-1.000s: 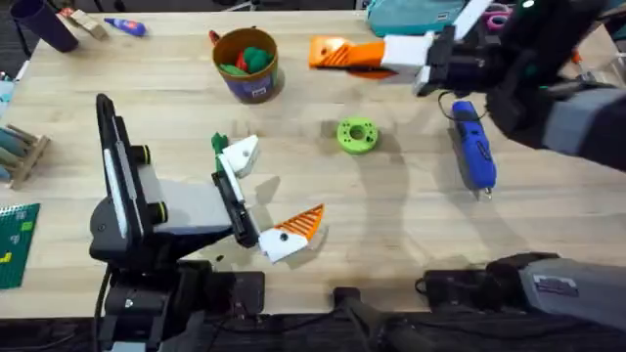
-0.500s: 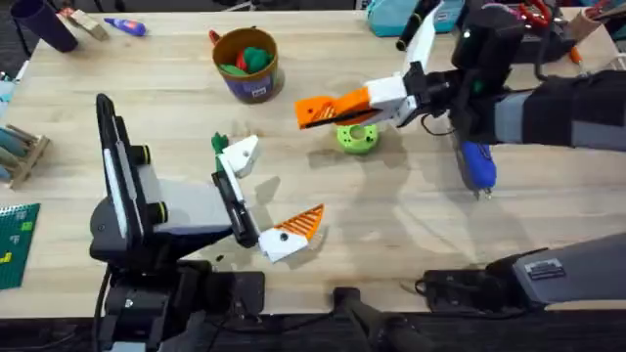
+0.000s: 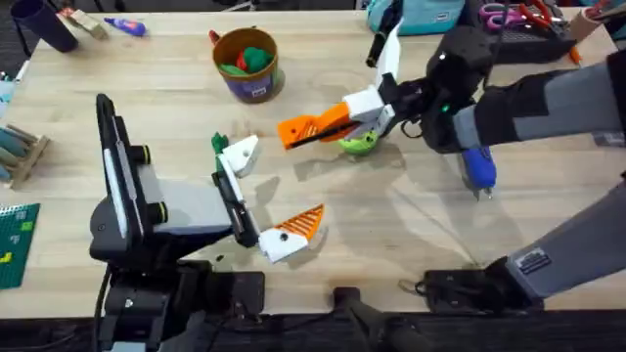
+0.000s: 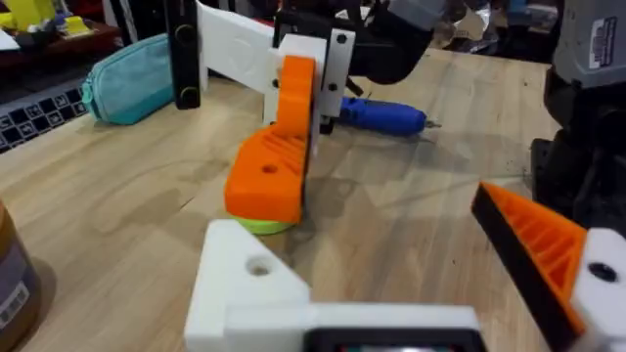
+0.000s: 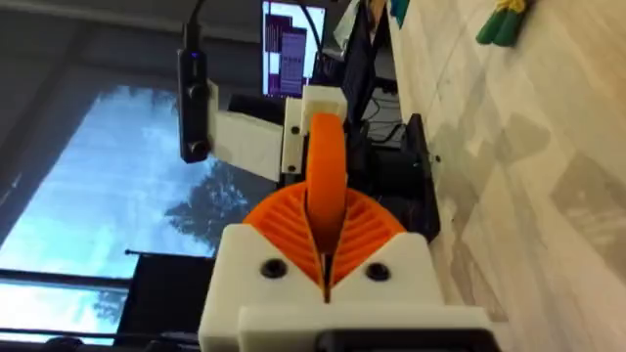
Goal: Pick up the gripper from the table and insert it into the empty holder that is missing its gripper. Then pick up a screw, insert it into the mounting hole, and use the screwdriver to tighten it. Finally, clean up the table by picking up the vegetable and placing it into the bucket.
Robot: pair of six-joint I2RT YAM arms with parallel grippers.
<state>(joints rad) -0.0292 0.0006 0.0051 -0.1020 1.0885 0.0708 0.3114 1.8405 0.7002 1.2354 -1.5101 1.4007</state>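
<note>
Orange gripper (image 3: pixel 290 130) in the air over mid-table, pinched between the ribbed pads of the right gripper (image 3: pixel 318 125), which has reached across from the right side. On the right wrist camera the two pads are pressed together on it, the piece standing up between them. It hangs just above the green disc (image 3: pixel 360 144), tilted down towards the left arm. The left gripper (image 3: pixel 284 181) is held up above the table with its fingers spread wide. One is the bare white holder (image 3: pixel 240 154), the other carries an orange ribbed finger (image 3: pixel 298 225). Blue screwdriver (image 3: pixel 477 166) lies flat on the table (image 3: pixel 117 68) under the right arm. Bucket (image 3: pixel 246 83) stands upright at the back with green and red items inside.
</note>
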